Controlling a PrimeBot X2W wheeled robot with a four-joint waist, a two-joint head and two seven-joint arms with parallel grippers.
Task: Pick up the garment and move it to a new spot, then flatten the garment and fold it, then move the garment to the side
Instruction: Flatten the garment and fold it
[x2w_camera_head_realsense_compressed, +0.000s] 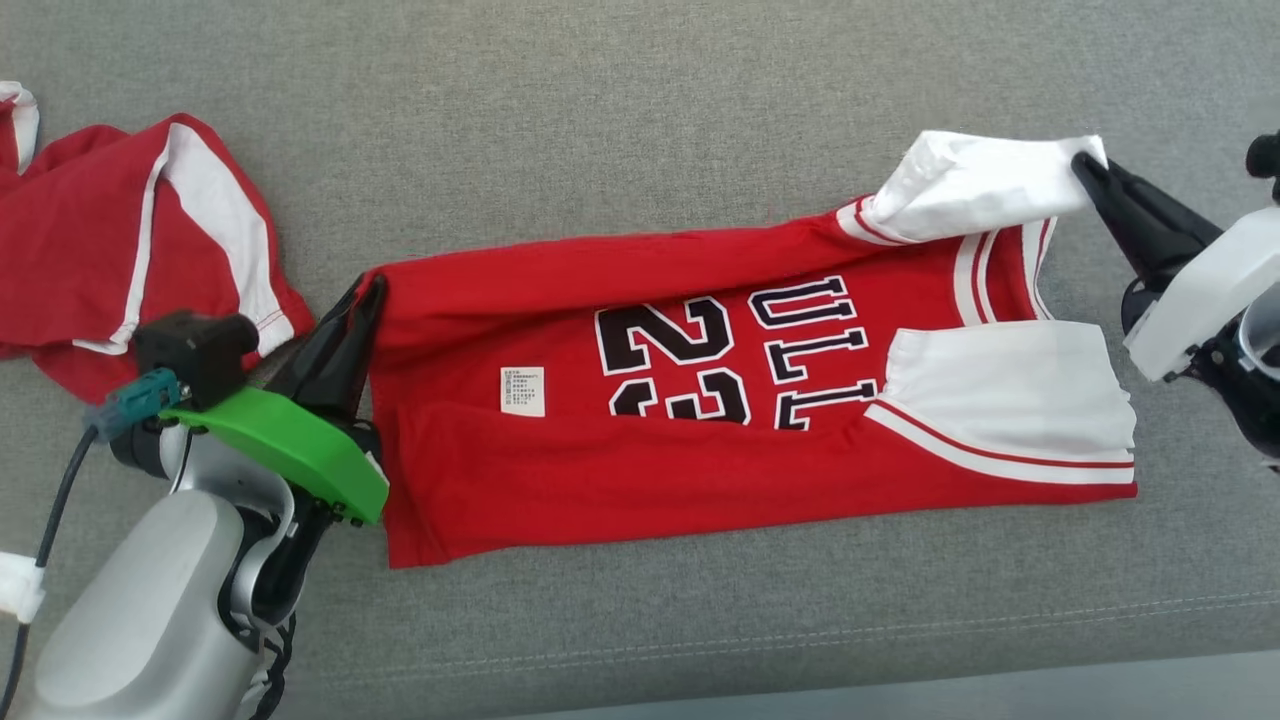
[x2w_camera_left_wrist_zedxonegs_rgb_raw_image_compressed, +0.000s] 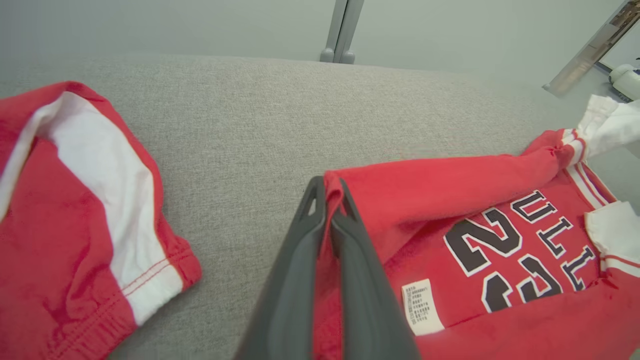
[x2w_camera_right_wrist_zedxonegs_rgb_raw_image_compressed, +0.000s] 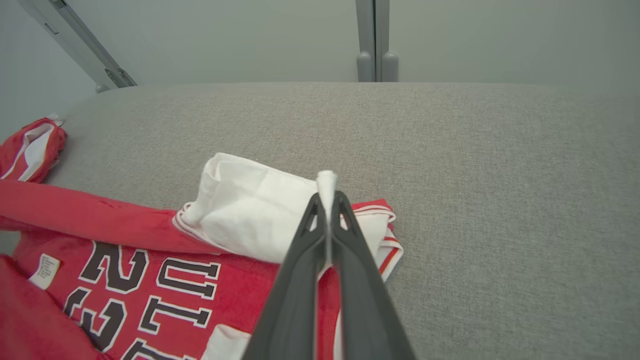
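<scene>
The garment (x2w_camera_head_realsense_compressed: 700, 400) is a red jersey with white sleeves and dark numbers, lying sideways on the grey cushion, its far long edge lifted and folded toward me. My left gripper (x2w_camera_head_realsense_compressed: 372, 288) is shut on the red hem corner at the jersey's left end; the left wrist view has the red cloth (x2w_camera_left_wrist_zedxonegs_rgb_raw_image_compressed: 450, 185) pinched between the dark fingers (x2w_camera_left_wrist_zedxonegs_rgb_raw_image_compressed: 300, 260). My right gripper (x2w_camera_head_realsense_compressed: 1085, 165) is shut on the tip of the far white sleeve (x2w_camera_head_realsense_compressed: 975, 185) at the right end. In the right wrist view the white sleeve (x2w_camera_right_wrist_zedxonegs_rgb_raw_image_compressed: 245, 215) pokes up between my gripper (x2w_camera_right_wrist_zedxonegs_rgb_raw_image_compressed: 327, 197) tips.
A second red garment with white stripes (x2w_camera_head_realsense_compressed: 130, 240) lies crumpled at the far left, close to my left arm, also seen in the left wrist view as red shorts (x2w_camera_left_wrist_zedxonegs_rgb_raw_image_compressed: 75, 210). The grey cushion (x2w_camera_head_realsense_compressed: 640, 120) stretches beyond the jersey; its front edge (x2w_camera_head_realsense_compressed: 900, 670) runs near the bottom.
</scene>
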